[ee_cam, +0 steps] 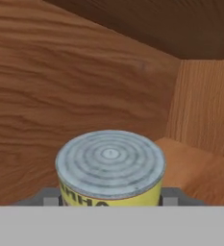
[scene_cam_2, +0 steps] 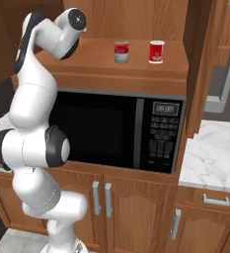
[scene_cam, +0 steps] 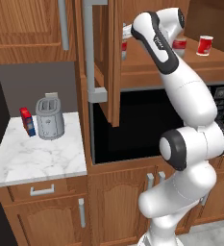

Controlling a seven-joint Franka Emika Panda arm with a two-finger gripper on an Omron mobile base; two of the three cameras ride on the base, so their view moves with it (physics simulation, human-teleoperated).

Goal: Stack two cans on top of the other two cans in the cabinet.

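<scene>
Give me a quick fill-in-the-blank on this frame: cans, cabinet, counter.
1. The wooden wall cabinet door with the long grey bar handle stands ____.
2. The can with the ribbed silver lid between the jaws has a ____ label.
3. The two red cans on the cabinet shelf stand side by side, ____ on top of them.
4. The grey toaster sits on the white ____ counter.

Missing words: open; yellow; nothing; marble
</scene>
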